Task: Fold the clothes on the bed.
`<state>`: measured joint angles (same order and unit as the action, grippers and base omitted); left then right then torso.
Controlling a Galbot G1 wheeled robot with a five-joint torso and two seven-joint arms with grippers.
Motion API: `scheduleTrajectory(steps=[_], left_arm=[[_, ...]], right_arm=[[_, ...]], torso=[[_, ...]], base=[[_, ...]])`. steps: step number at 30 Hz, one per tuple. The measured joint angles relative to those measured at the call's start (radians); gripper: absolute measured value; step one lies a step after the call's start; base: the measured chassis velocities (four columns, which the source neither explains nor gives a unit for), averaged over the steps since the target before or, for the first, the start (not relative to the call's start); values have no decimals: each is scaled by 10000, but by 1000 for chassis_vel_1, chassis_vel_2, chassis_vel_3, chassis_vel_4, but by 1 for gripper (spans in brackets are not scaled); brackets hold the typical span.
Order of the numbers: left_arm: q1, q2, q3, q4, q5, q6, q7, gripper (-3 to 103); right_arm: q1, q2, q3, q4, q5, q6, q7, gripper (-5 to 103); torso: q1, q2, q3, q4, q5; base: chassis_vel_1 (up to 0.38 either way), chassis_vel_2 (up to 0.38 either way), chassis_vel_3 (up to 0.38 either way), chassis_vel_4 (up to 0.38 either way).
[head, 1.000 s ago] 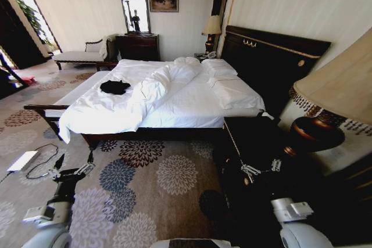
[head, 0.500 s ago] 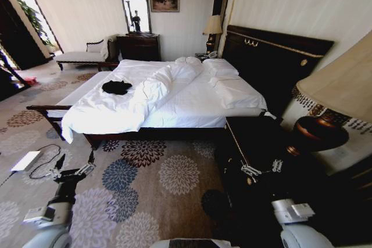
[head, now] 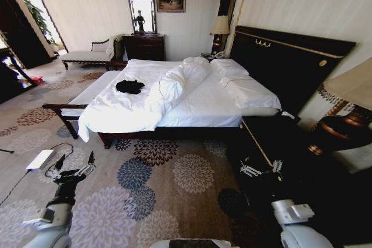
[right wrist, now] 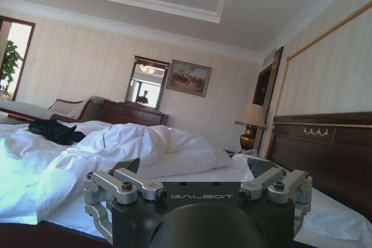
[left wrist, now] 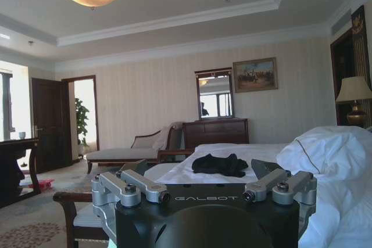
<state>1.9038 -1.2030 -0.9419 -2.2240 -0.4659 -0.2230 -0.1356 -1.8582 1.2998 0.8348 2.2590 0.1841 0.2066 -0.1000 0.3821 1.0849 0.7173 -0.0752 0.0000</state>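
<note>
- Grey metal left gripper (head: 74,164) hangs low over the flowered carpet (head: 151,184) on the robot's left, short of the bed, its jaws spread wide with nothing between them; the left wrist view shows the same open fingers (left wrist: 139,185).
- Right gripper (head: 260,168) sits low on the robot's right, over the dark nightstand (head: 273,143) beside the bed, jaws also wide and empty, its fingers (right wrist: 131,187) splayed in the right wrist view.
- Open carpet lies between the left gripper and the near long side of the bed (head: 192,108); a white power strip (head: 40,159) with a cord lies on the floor by the left gripper.
- Black T-shirt (head: 129,86) lies bunched in a small heap on the white duvet (head: 116,114), toward the foot end and close to that edge; its long axis runs roughly along the bed, and I cannot tell which way its collar points.
- Duvet is rumpled into a ridge between the shirt and the pillows (head: 244,91).
- Dark headboard (head: 290,62) stands on the right; a dresser (head: 143,46) and chaise (head: 87,55) line the far wall.
</note>
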Motion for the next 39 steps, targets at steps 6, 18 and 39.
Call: scheduleTrajectory(steps=[6,18,39], left_arm=[[30,-107,32,14,49,-6,-1,100],[4,-70,125,135,89,-28,16,100],[-149,-100,204,221,157,88,-9,100]], right_arm=[[36,8,-93,-86,91,101,11,100],[-13,-8,-3,-249,285,450,-595,100],[254,-187,-54,-678,306,573,-623,100]], torso=[[-1,0,0,0,-6],[0,0,0,-1,4],[1,0,1,0,1]], base=[[201,203,-184,-192],[0,5,-7,-12],[-133,139,135,-137]])
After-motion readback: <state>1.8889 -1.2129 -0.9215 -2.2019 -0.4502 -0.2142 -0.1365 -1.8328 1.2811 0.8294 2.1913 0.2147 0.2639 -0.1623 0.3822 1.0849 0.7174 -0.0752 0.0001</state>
